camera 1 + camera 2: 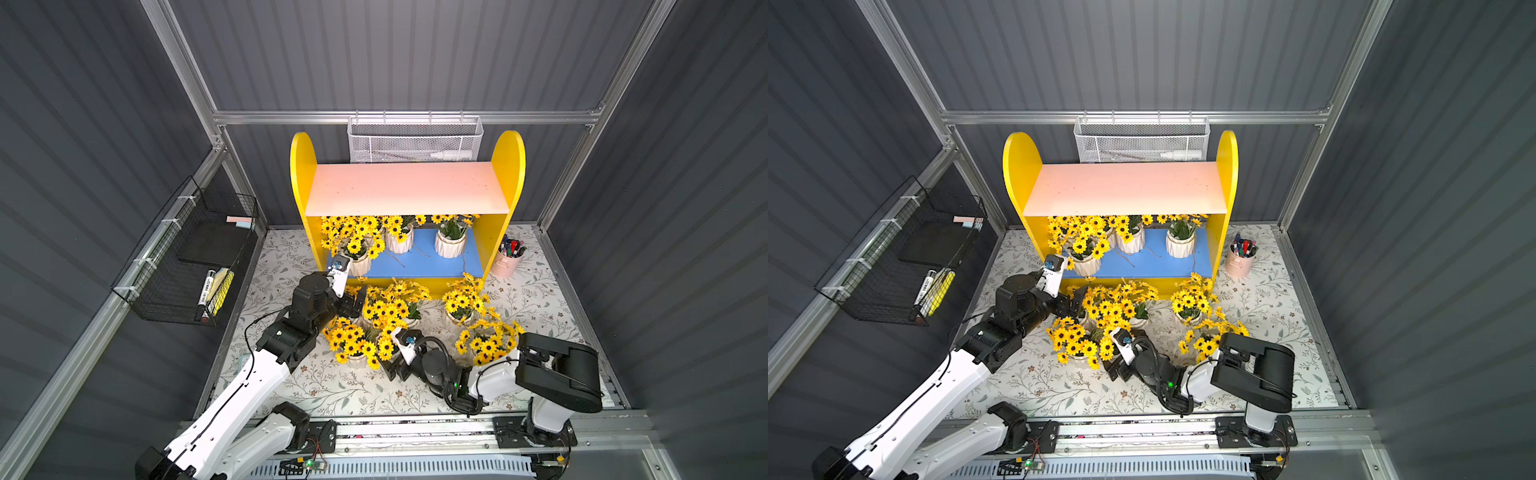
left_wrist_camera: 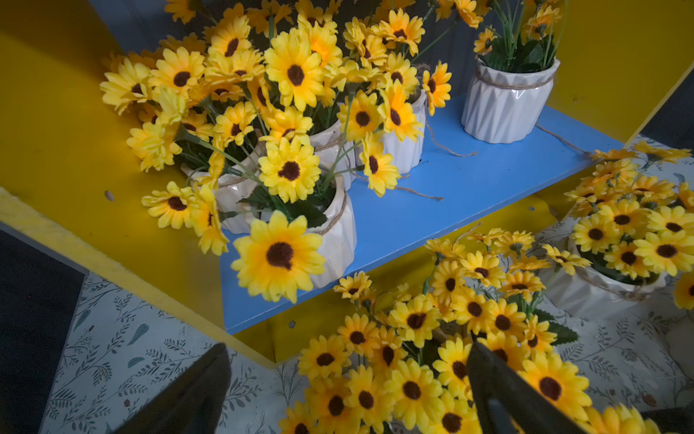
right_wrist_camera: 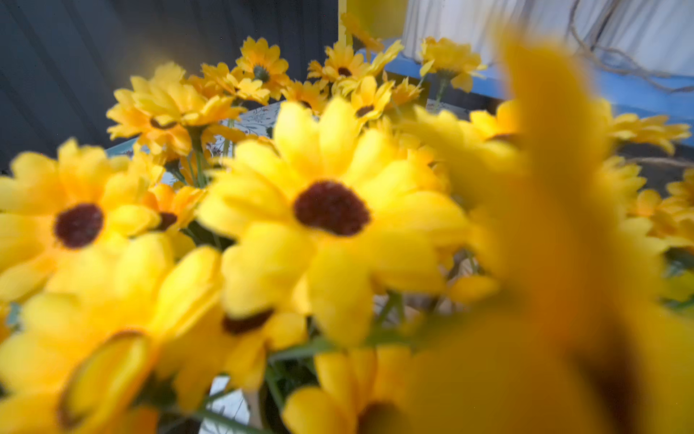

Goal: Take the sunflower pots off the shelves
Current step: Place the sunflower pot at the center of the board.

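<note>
**Petals at the lens, pots on board and mat**

Blurred yellow blooms (image 3: 330,210) crowd the right wrist view, hiding that arm's fingers. In both top views the right gripper (image 1: 392,368) (image 1: 1116,368) sits low over the floral mat (image 1: 332,390), just beside the nearest floor pot (image 1: 356,360) — whether its jaws stand apart or closed I cannot tell from above.

The left gripper (image 2: 347,344) has its two dark fingers (image 2: 195,390) spread wide, with flowers of another floor pot between them and nothing clamped. It hovers just in front of the shelves (image 1: 303,187), toward their left side panel.

Of the sunflower pots (image 2: 505,101), what looks like five stand on the blue lower board (image 1: 419,264) under the pink upper board (image 1: 407,187) — four crowded at the left end, flowers tangled together, and one apart toward the right, with twine trailing across the blue. At least six more stand on the mat in front of the unit, between it and the two arms.
</note>
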Motion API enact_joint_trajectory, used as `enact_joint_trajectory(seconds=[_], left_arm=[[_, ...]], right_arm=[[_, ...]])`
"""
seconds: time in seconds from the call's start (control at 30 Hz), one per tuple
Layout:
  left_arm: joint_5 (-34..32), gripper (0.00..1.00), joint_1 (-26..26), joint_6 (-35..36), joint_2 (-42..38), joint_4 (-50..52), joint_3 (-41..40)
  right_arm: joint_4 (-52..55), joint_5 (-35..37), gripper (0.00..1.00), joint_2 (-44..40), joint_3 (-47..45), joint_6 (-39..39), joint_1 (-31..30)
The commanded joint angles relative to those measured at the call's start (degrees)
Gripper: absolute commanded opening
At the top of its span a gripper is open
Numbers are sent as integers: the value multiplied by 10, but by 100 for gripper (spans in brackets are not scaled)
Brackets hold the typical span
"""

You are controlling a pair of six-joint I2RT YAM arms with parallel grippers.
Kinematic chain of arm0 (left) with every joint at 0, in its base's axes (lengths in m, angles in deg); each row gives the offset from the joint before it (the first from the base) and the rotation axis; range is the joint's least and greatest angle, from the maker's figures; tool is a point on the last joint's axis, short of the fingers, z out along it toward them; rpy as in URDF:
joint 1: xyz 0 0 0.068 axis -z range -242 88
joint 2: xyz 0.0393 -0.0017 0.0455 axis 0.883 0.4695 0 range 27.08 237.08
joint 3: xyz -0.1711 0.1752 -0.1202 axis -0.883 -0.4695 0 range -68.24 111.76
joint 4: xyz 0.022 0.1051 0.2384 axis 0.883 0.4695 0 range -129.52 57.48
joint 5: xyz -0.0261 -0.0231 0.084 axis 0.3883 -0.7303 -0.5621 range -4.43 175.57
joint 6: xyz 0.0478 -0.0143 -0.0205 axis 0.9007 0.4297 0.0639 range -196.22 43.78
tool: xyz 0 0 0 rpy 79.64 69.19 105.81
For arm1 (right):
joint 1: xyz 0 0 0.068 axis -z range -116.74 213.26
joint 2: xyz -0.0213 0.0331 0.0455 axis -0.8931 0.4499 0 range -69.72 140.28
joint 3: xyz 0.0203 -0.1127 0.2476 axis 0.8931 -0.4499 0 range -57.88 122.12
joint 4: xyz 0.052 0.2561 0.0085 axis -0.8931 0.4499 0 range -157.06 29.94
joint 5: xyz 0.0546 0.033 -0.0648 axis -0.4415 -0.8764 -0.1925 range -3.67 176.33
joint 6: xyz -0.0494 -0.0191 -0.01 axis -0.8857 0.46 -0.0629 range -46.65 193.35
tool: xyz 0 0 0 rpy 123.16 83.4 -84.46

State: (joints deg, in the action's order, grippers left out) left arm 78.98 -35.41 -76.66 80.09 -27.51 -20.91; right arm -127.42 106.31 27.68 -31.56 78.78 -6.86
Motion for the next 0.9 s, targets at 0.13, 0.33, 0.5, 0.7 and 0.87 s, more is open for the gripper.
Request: enact_joint_trajectory(seconds=[0.13,0.33,0.5,0.7,0.87], left_arm=[[11,99,4,9,-6,-5,1],[16,99,4,8,-4,-5,2],[15,99,4,8,-3,-5,2],[8,99,4,10,-4,-4,1],[4,99,4,13,-8,-5,1]], right_arm=[[328,-33,99,-144,-19,81,0],[487,-49,99,-223,-19,118,0],[518,-3,94,-203,4,133,25],[527,54,83,-124,93,113,48],[485,21,80,-77,117,105,44]])
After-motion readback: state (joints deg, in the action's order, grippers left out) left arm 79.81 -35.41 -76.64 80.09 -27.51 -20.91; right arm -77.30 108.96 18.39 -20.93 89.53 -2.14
